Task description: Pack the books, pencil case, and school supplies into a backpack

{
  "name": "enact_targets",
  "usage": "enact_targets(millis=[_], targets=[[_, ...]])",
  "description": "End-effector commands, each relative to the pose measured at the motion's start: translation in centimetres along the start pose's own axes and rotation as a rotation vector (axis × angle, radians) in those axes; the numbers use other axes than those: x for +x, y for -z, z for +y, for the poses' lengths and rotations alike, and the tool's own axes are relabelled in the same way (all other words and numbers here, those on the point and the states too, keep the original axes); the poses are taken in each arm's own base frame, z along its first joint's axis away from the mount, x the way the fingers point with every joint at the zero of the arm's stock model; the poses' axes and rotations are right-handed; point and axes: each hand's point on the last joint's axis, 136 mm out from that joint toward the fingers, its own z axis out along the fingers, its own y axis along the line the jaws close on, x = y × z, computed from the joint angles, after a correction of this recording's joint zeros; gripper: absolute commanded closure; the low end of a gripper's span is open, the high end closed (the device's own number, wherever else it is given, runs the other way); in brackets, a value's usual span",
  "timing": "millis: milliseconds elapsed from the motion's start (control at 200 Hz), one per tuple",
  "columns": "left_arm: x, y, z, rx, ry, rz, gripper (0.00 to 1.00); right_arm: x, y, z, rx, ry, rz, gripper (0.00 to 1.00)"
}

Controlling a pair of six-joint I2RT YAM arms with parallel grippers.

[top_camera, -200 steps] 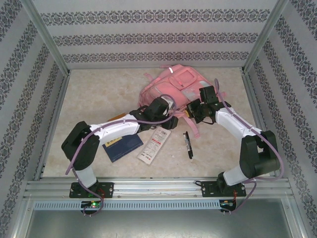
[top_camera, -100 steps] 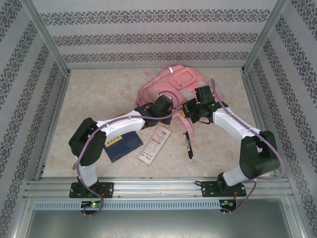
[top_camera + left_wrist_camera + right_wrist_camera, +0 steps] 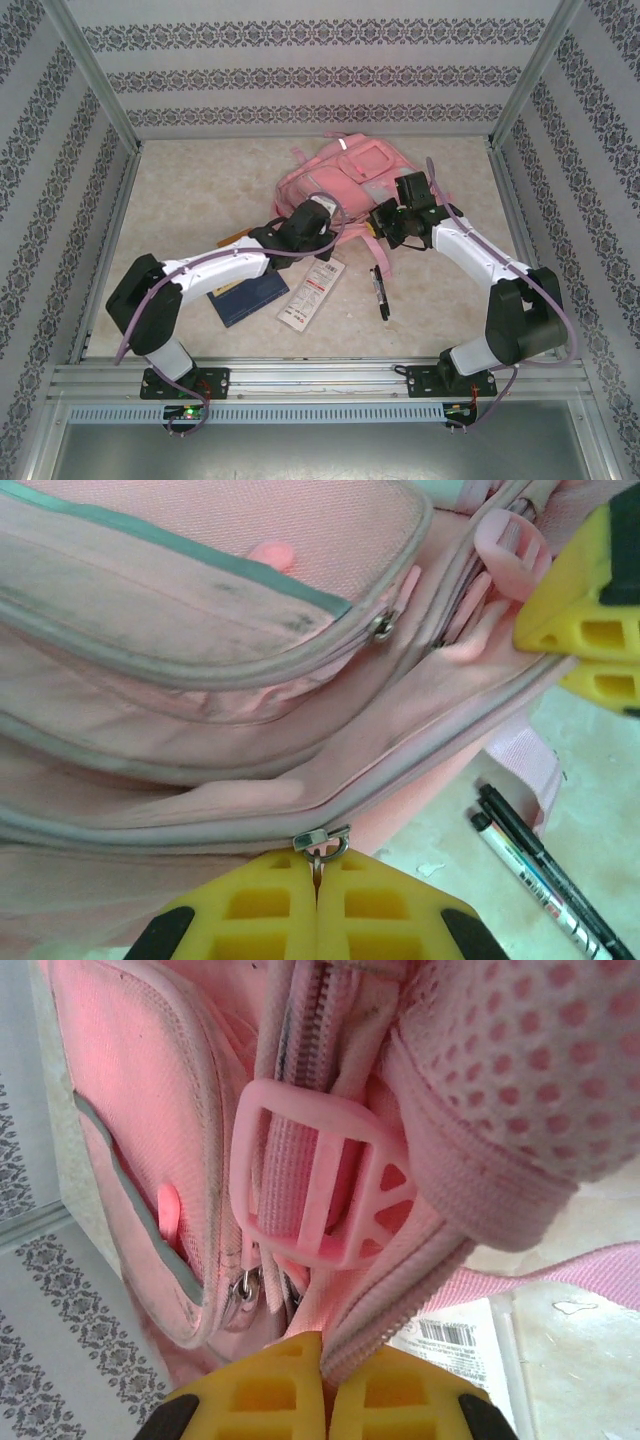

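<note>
The left gripper [image 3: 318, 868] is fully closed, and its yellow fingers pinch a small metal zipper pull [image 3: 321, 841] at the near edge of the pink backpack [image 3: 345, 165]. The left arm reaches low and forward over the table [image 3: 200, 190]. The right gripper [image 3: 326, 1355] is clenched too, on a fabric edge of the backpack below a pink buckle [image 3: 320, 1185]; its arm bends inward. The navy booklet [image 3: 250, 292], the white pack [image 3: 312, 292] and two black pens [image 3: 379, 290] lie on the table, just in front of the backpack.

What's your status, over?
Left gripper shut on metal zipper pull of soft pink fabric backpack. Right gripper shut on its zipper edge. Thin navy booklet, white printed pack, slim black pens on table.
</note>
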Motion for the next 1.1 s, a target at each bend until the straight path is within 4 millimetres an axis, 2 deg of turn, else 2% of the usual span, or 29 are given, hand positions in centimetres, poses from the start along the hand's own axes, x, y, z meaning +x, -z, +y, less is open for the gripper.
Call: enact_targets(millis=[0, 95, 165, 200, 245, 350, 460, 515, 605, 690, 764, 914, 999, 1054, 1094], targets=[[1.0, 0.9, 3.6, -0.08, -0.042, 0.018, 1.0, -3.0, 1.8, 0.7, -0.033, 0.032, -0.091, 1.0], [2.6, 0.8, 7.4, -0.133, -0.002, 0.052, 1.0, -4.6, 1.9, -0.4, -0.021, 0.016, -0.107, 1.0], [3.4, 0.5, 8.1, -0.089, 0.016, 0.068, 1.0, -5.8, 1.9, -0.6, -0.015, 0.031, -0.128, 1.0], [3.5, 0.4, 7.6, -0.058, 0.0, 0.066, 1.0, -6.1, 1.7, -0.2, -0.017, 0.054, -0.128, 1.0], [3.2, 0.4, 6.7, -0.009, -0.008, 0.054, 1.0, -6.1, 1.4, 0.2, -0.022, 0.074, -0.108, 0.94], [2.3, 0.4, 4.2, 0.133, 0.025, 0.015, 1.0, -5.8, 0.6, 0.6, -0.012, 0.076, -0.069, 0.73], [2.1, 0.4, 1.6, 0.244, 0.035, -0.002, 1.0, -5.1, 1.0, -0.1, 0.048, 0.102, -0.101, 0.48], [2.0, 0.4, 0.6, 0.275, 0.029, -0.005, 1.0, -4.3, 1.5, -1.2, 0.116, 0.107, -0.123, 0.45], [2.0, 0.2, -0.8, 0.301, 0.018, -0.001, 1.0, -1.1, 1.4, -2.7, 0.165, 0.041, -0.159, 0.43], [1.8, 0.1, -1.8, 0.333, 0.029, -0.001, 1.0, 2.0, 0.0, -2.7, 0.138, -0.027, -0.135, 0.43], [1.4, 0.2, -2.5, 0.364, 0.048, -0.016, 1.0, 3.6, -1.1, -2.0, 0.132, -0.049, -0.108, 0.43], [0.8, 0.6, -3.7, 0.413, 0.048, -0.05, 1.0, 4.6, -3.1, -1.8, 0.178, -0.083, -0.116, 0.43], [1.0, 0.6, -3.4, 0.396, 0.039, -0.052, 1.0, 4.7, -4.1, -2.6, 0.207, -0.117, -0.11, 0.44], [1.1, 0.7, -3.0, 0.374, 0.022, -0.057, 1.0, 4.8, -4.5, -2.8, 0.201, -0.123, -0.1, 0.48], [1.3, 0.8, -2.7, 0.361, 0.001, -0.058, 1.0, 4.8, -4.6, -3.0, 0.205, -0.125, -0.102, 0.55]])
